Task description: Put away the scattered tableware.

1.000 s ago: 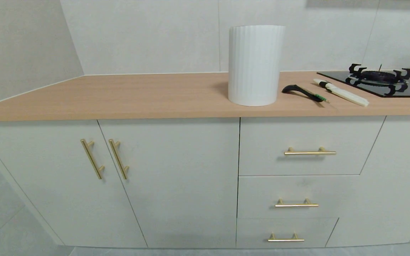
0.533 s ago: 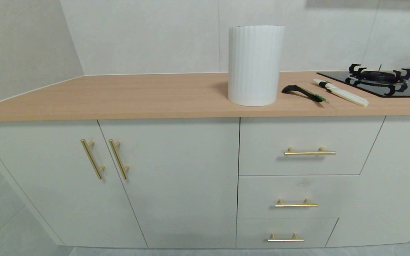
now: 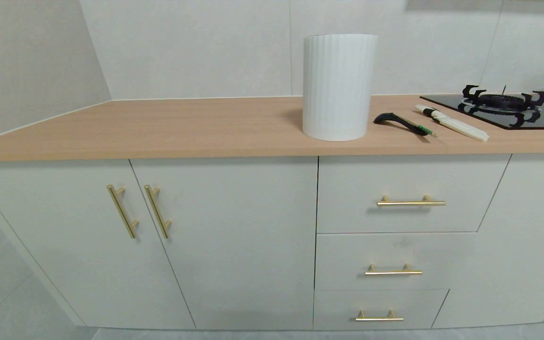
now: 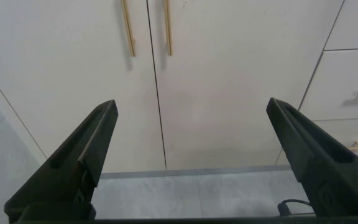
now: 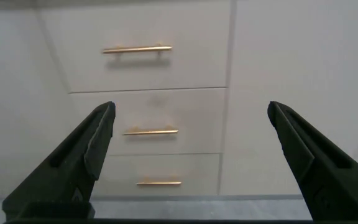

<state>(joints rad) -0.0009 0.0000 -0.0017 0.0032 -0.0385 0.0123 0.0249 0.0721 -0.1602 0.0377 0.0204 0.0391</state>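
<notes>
Hob (image 3: 522, 120) cut off at R edge; container (image 3: 339, 85) inside hidden.

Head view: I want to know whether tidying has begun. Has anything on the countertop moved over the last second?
Nothing has visibly changed. The white ribbed container stands in the same spot on the countertop, and the black-handled utensil and the white utensil lie just as before on the side of it toward the robot's right.
</notes>
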